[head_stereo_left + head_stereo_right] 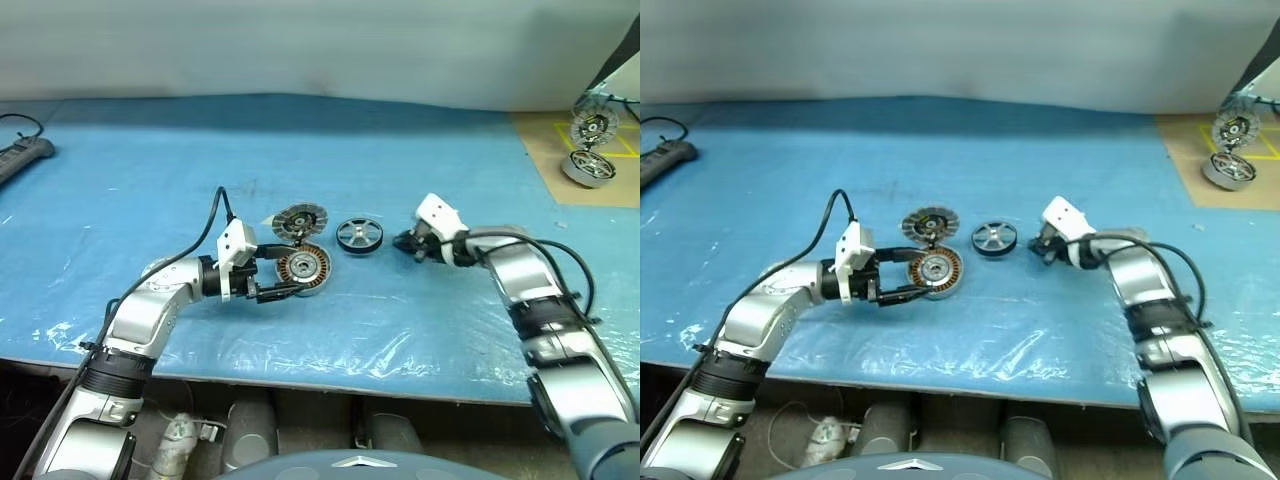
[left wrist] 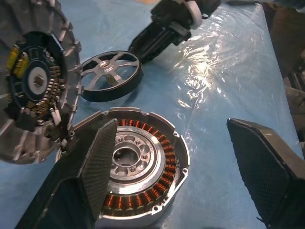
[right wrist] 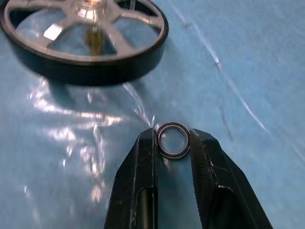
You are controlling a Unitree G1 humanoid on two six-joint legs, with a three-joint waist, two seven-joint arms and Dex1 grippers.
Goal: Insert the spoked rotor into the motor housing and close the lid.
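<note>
Rotor not yet inserted: spoked rotor [image 1: 359, 236] lies on surface beside motor housing [image 1: 303, 268]. Left claw [image 1: 287, 272] apart, straddling housing; right claw [image 3: 172, 143] pinches small ring [image 3: 173, 140]. You must seat it next.

- Spoked rotor [image 1: 359, 235]: I see a dark rim with silver spokes, lying flat on blue sheeting.
- Motor housing [image 1: 303, 268]: open cup, copper windings ringing a silver hub.
- Lid [image 1: 299, 222]: ribbed disc, tilted, leaning against the housing's far edge.
</note>
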